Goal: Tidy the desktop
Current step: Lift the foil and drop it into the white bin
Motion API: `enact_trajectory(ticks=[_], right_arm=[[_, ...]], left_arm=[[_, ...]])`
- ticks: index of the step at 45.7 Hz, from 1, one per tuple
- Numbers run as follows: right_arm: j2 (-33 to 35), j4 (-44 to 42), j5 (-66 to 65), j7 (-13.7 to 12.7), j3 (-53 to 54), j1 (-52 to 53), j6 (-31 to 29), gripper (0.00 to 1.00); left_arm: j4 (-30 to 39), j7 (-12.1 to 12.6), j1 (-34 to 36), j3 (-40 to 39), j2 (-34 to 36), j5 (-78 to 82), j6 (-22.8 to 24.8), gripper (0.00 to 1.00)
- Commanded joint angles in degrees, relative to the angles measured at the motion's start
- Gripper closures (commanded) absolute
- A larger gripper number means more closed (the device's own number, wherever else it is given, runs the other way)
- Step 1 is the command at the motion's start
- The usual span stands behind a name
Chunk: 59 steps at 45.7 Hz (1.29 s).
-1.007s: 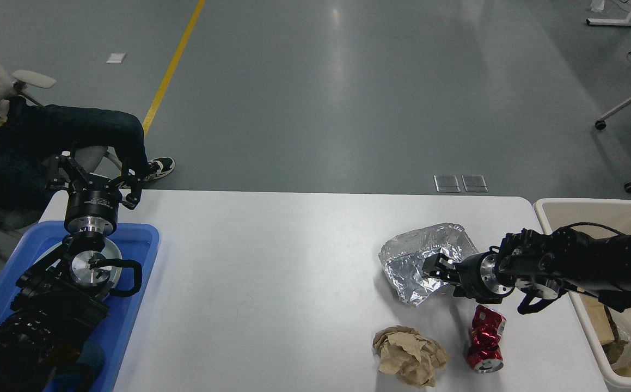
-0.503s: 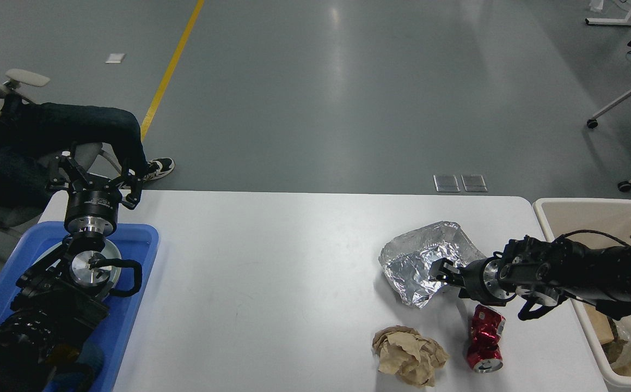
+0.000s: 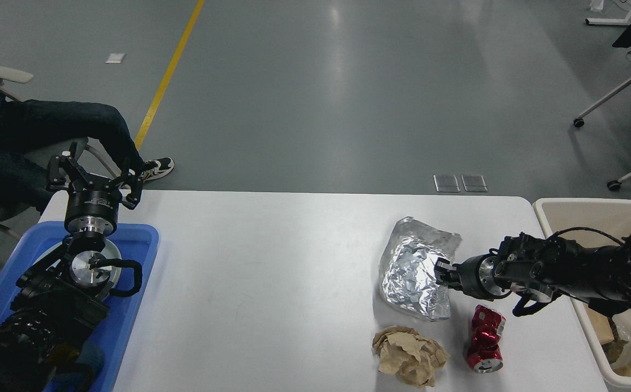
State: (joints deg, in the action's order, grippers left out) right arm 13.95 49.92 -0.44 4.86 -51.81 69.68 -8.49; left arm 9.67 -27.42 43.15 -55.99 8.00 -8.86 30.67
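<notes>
The right gripper (image 3: 439, 270) had its jaws clenched on the crumpled foil (image 3: 414, 269), which lay on the white bench (image 3: 271, 272) beside brown paper (image 3: 409, 355) and a red can (image 3: 485, 338). The left gripper (image 3: 95, 175) stood with jaws released above the blue tray (image 3: 135, 239).

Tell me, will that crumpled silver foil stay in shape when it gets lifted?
Probably not. The foil looks thin and creased all over, so it likely bends where the right tool pinches it. It seems light for its bulk, and its shiny surface may slip.
</notes>
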Motion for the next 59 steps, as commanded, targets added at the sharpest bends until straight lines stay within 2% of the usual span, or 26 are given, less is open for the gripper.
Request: enact_trajectory(ticks=[1,14,23,28,33,42,47,54,55,57,58,59], right_arm=[[2.7,2.8,0.0,0.1,0.0,4.1,-1.5,1.00],[14.3,13.2,-0.1,0.1,-2.1,24.0,-9.5,1.00],[17.6,13.5,0.0,0.1,-7.5,38.4,-16.6,1.00],[19.4,12.6,0.0,0.1,-9.1,41.0,-16.3,1.00],[19.7,8.5,0.1,0.1,-12.9,38.6,-11.5,1.00],[25.7,0.8,0.5,0.1,-12.9,20.6,3.5,1.00],[27.6,-3.8,0.6,0.1,-11.7,10.5,6.4,1.00],[30.1,-9.3,0.5,0.2,-6.1,-1.6,6.6,1.00],[30.3,-10.8,0.4,0.2,-4.7,-4.0,6.6,0.75],[30.3,-13.0,0.4,0.2,-3.2,-7.0,6.6,0.32],[30.2,-14.0,0.5,0.2,-2.4,-8.3,6.8,0.14],[30.0,-15.0,0.4,0.2,-1.6,-9.5,7.1,0.00]], left_arm=[[0.0,0.0,0.0,0.0,0.0,0.0,0.0,0.04],[0.0,0.0,0.0,0.0,0.0,0.0,0.0,0.04],[0.0,0.0,0.0,0.0,0.0,0.0,0.0,0.04],[0.0,0.0,0.0,0.0,0.0,0.0,0.0,0.04],[0.0,0.0,0.0,0.0,0.0,0.0,0.0,0.04],[0.0,0.0,0.0,0.0,0.0,0.0,0.0,0.04],[0.0,0.0,0.0,0.0,0.0,0.0,0.0,0.04],[0.0,0.0,0.0,0.0,0.0,0.0,0.0,0.04],[0.0,0.0,0.0,0.0,0.0,0.0,0.0,0.04],[0.0,0.0,0.0,0.0,0.0,0.0,0.0,0.04],[0.0,0.0,0.0,0.0,0.0,0.0,0.0,0.04],[0.0,0.0,0.0,0.0,0.0,0.0,0.0,0.04]])
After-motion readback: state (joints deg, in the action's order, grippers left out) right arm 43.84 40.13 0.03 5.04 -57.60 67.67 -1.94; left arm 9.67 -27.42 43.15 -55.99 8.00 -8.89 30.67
